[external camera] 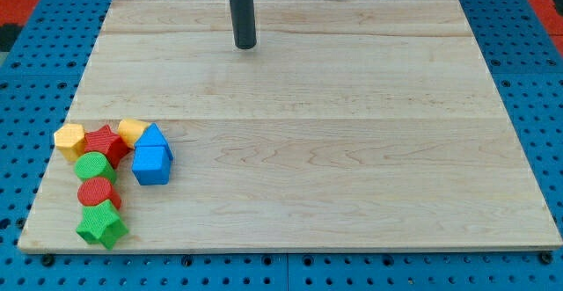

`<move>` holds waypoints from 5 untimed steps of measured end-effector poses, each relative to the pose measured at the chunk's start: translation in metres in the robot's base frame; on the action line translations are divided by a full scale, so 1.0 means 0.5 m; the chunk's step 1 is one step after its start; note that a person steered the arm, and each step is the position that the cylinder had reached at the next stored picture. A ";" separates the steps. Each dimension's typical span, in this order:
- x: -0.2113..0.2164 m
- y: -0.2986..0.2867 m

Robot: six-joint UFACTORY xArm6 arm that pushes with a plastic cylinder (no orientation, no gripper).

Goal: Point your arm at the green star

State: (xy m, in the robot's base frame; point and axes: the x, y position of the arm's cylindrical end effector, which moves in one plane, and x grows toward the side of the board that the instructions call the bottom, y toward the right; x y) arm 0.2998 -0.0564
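The green star (102,226) lies at the view's bottom left, near the board's corner, at the lower end of a cluster of blocks. Just above it are a red cylinder (97,192) and a green cylinder (91,166). My tip (245,46) is at the view's top, a little left of centre, far up and to the right of the green star and touching no block.
In the same cluster are a red star (106,142), a yellow hexagon (69,139), a second yellow block (132,130), a blue house-shaped block (152,138) and a blue cube (151,164). The wooden board (352,150) rests on a blue pegboard table.
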 end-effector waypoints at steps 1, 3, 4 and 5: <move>0.000 0.000; -0.003 -0.020; -0.014 -0.234; 0.085 -0.452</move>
State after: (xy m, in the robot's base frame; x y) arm 0.3422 -0.2825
